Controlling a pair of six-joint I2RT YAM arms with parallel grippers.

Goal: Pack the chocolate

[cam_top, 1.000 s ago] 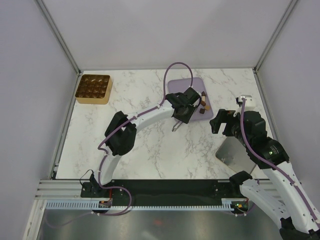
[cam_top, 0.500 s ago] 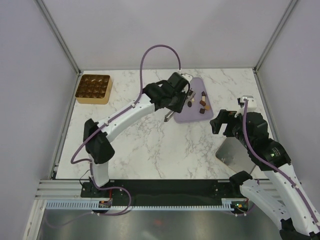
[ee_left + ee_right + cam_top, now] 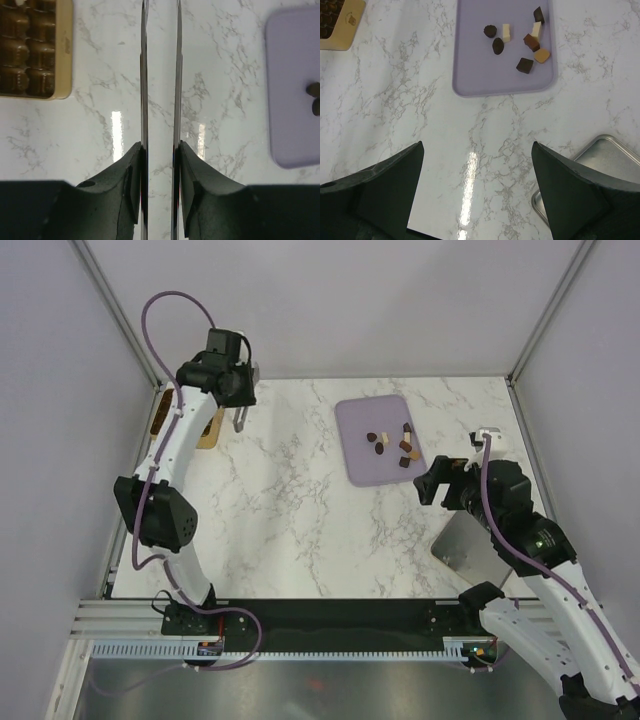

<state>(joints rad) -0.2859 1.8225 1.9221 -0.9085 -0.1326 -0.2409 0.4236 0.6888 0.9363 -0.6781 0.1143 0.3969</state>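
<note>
The chocolate (image 3: 531,42) lies on the lilac tray (image 3: 475,60): eight small pieces, loosely scattered over the tray's far right part. Two dark rounded ones and a cream stick sit to the left of the group. To the right are another cream stick, two dark chunks, a brown one and a tan one.

The tray lies flat on the marble desk (image 3: 395,90), toward its far right. Near the desk's right edge, closer to the arms, is a metal pan (image 3: 600,165), well apart from the tray.

The right tool (image 3: 477,145) hangs over bare desk on the near side of the tray, its fingers spread wide with nothing between them.

The golden box (image 3: 35,50) sits at the far left corner, its brown compartments open to view and partly hidden under the left arm in the top view. The left tool (image 3: 160,20) is over the desk just right of the box and well apart from the tray. Its thin fingers run parallel with only a narrow slit between them. Their tips are cut off at the edge of the wrist view, so I cannot tell whether they pinch anything.
</note>
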